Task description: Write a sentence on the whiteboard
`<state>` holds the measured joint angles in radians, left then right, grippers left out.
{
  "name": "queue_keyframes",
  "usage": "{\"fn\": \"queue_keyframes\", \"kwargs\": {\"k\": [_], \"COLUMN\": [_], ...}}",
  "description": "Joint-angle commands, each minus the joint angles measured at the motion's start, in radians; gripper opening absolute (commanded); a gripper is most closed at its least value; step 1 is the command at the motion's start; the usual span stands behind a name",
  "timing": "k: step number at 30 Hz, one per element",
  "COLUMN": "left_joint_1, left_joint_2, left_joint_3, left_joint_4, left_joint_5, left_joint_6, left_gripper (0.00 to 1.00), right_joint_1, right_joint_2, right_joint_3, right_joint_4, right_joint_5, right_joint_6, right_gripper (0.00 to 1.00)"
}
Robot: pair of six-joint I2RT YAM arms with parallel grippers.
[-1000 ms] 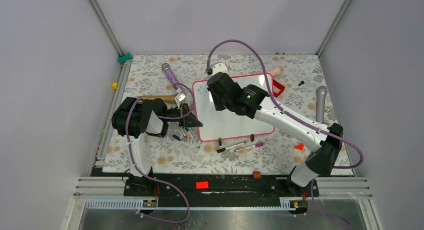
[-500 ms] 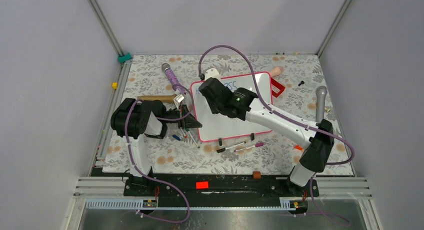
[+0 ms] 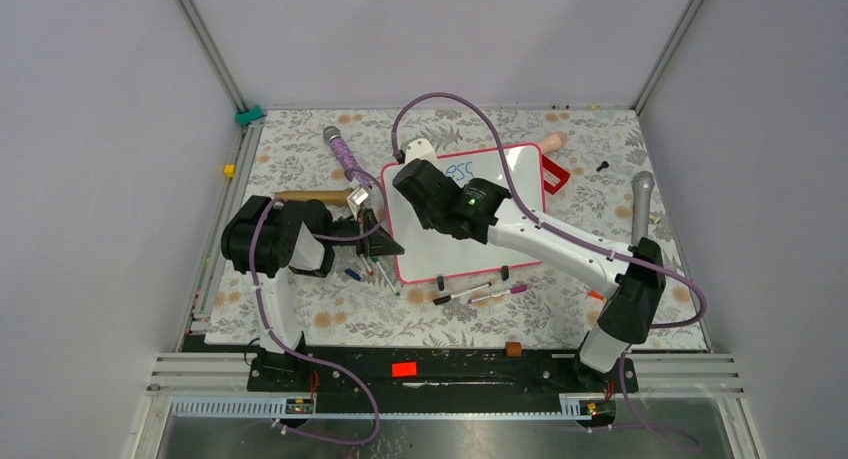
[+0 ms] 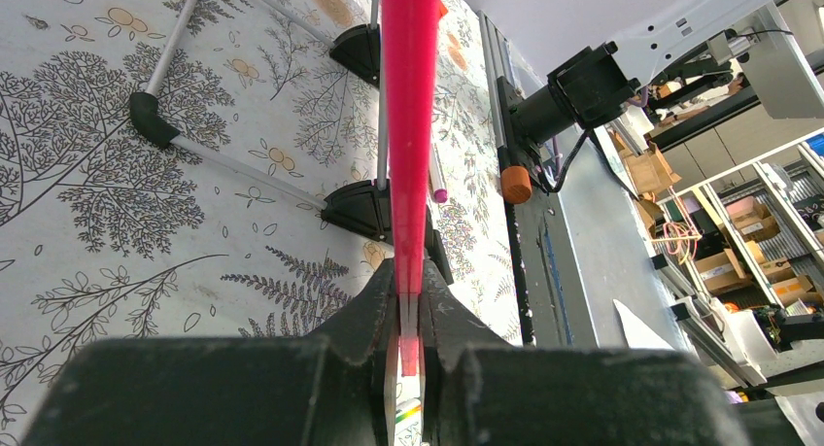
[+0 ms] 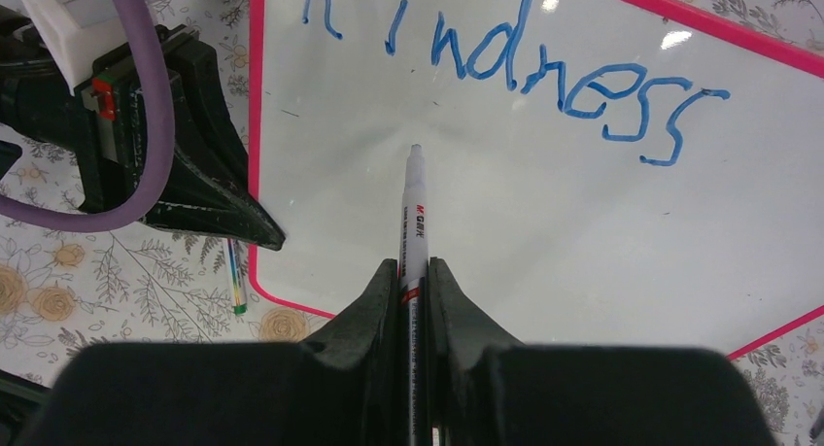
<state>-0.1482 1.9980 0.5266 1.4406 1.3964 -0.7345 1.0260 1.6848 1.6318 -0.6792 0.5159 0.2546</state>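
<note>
1 whiteboard (image 3: 452,251), 1 marker (image 5: 415,205). left tool (image 4: 410,300) clamped on its pink rim, left side. right tool (image 5: 413,271) reaches over whiteboard, gripping marker, tip under blue writing.

Shifted the right arm (image 3: 540,241) slightly leftward over the whiteboard (image 3: 470,254), bringing the marker (image 5: 415,198) in its grip a little lower. Uncovered more of the blue writing (image 3: 462,169) along the top edge, formerly hidden under the wrist. Drew the elbow (image 3: 632,291) and the purple cable loop (image 3: 440,97) leftward too, half covering the orange bit (image 3: 591,295) on the bench (image 3: 300,309).
</note>
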Motion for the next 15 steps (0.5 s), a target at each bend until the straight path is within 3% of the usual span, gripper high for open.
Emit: {"fn": "queue_keyframes", "kwargs": {"k": [1,15], "left_joint_1": [0.005,0.004], "left_joint_2": [-0.019,-0.019], "left_joint_3": [-0.015,-0.014], "left_joint_4": [0.034,0.034], "left_joint_5": [0.017,0.020], "left_joint_6": [0.038,0.038], "left_gripper": [0.02,0.02], "right_joint_1": [0.005,0.005], "right_joint_2": [0.025,0.060], "right_joint_3": [0.036,0.064], "right_joint_4": [0.003,0.002], "right_joint_5": [0.049,0.098], "right_joint_6": [-0.009,-0.024], "right_gripper": [0.00,0.00]}}
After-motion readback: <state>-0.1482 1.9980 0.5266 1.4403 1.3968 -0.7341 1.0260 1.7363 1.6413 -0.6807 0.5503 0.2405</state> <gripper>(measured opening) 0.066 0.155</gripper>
